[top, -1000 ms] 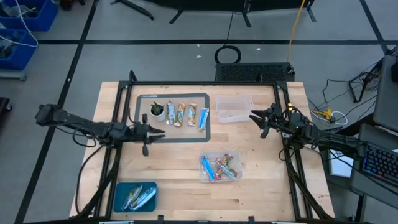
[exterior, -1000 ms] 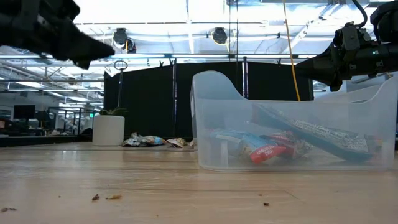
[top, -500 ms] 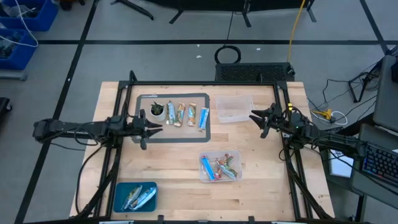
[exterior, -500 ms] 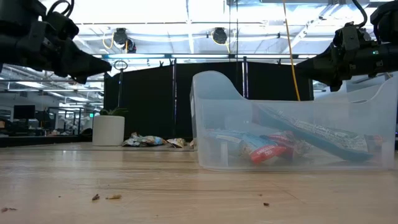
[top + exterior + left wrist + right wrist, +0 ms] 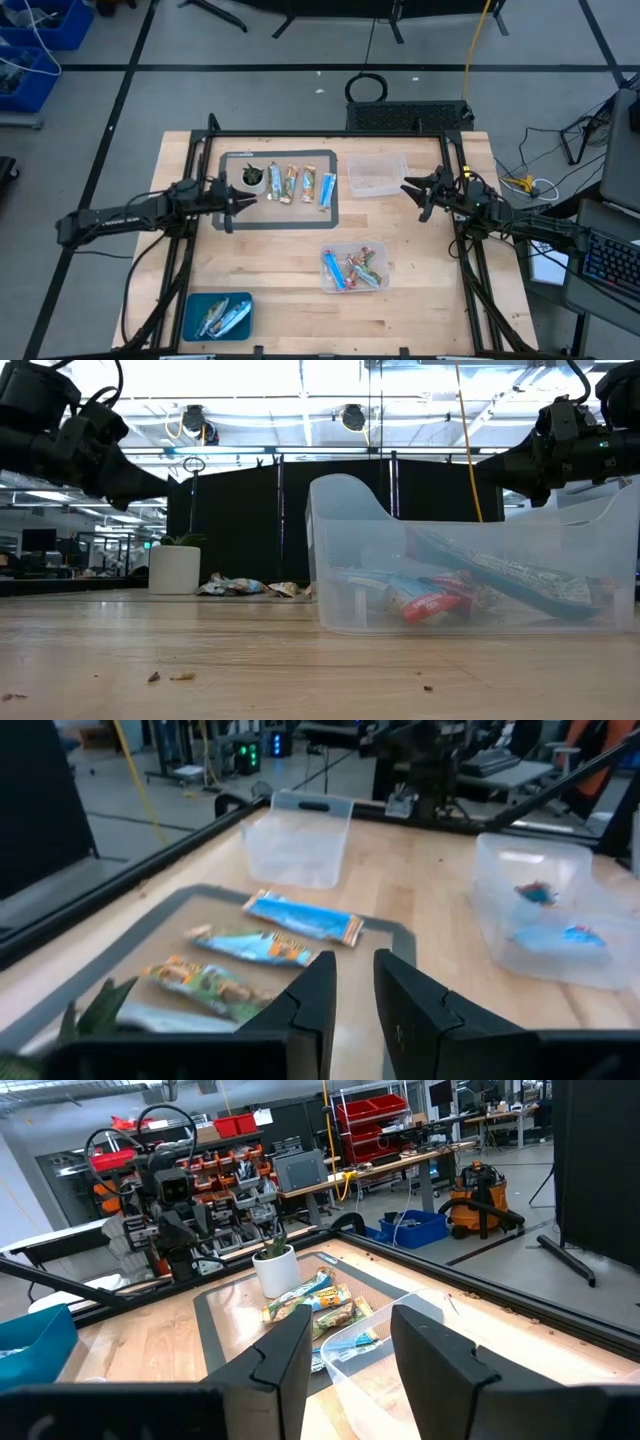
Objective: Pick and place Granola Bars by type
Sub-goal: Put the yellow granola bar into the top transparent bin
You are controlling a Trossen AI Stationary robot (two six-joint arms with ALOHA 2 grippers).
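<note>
The left gripper (image 5: 243, 199) has moved down toward the grey tray (image 5: 336, 190) since a second ago and now hovers beside the white plant pot (image 5: 253, 179), its jaws narrowly parted and empty. Four granola bars (image 5: 300, 184) lie on the tray; others fill the clear bin (image 5: 355, 268). The right gripper (image 5: 409, 190) hangs by the empty container (image 5: 376, 175), jaws apart, holding nothing.

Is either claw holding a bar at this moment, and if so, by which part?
Nothing is held. The left claw hangs with a narrow, bare gap above the grey mat's edge; the right claw is open and bare beside the clear plastic bin.
</note>
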